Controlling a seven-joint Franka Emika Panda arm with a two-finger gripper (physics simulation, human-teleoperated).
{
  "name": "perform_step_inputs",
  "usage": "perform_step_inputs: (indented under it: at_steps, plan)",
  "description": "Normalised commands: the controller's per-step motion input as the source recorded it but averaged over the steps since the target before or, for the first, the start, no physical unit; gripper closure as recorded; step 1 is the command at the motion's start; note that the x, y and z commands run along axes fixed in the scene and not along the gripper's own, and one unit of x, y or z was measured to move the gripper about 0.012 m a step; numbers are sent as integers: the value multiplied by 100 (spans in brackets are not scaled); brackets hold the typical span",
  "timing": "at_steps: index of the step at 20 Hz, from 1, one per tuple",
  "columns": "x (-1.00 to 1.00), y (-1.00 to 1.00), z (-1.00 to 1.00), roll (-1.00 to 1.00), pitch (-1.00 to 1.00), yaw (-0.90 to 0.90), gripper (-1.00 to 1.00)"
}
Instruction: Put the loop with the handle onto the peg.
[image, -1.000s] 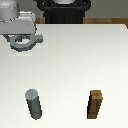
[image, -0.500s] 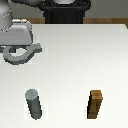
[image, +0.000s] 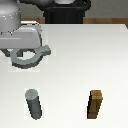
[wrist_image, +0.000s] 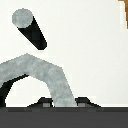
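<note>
The loop with the handle (image: 27, 59) is a grey ring with a short tab. It hangs above the white table (image: 80, 60) at the exterior view's left, under the grey hand. My gripper (image: 22, 49) is shut on it, and the fingertips show below the hand's body there. The wrist view shows the ring's arc (wrist_image: 46, 75) running into the gripper (wrist_image: 62, 102) between the dark fingers (wrist_image: 41, 104). The peg (image: 34, 104) stands upright near the front edge, nearer the camera than the loop and apart from it. In the wrist view the peg (wrist_image: 30, 27) lies beyond the ring.
A brown wooden block (image: 96, 105) stands upright to the exterior view's right of the peg, about as tall as it. The arm's dark base (image: 65, 12) sits behind the table's far edge.
The gripper has carried the loop away from the table's far left corner, towards the front edge and the peg. The peg and the block have not moved.
</note>
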Motion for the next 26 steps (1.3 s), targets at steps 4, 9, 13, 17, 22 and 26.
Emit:
perform_step_inputs:
  at_steps: [4, 9, 13, 17, 22, 26]
  plan:
    - [100, 0, 0, 0, 0, 0, 100]
    - [80, 0, 0, 0, 0, 0, 100]
    - [0, 0, 0, 0, 0, 0, 100]
    - [0, 25, -50, 0, 0, 0, 100]
    - [-20, 20, -20, 0, 0, 0, 100]
    - [-25, 25, -75, 0, 0, 0, 100]
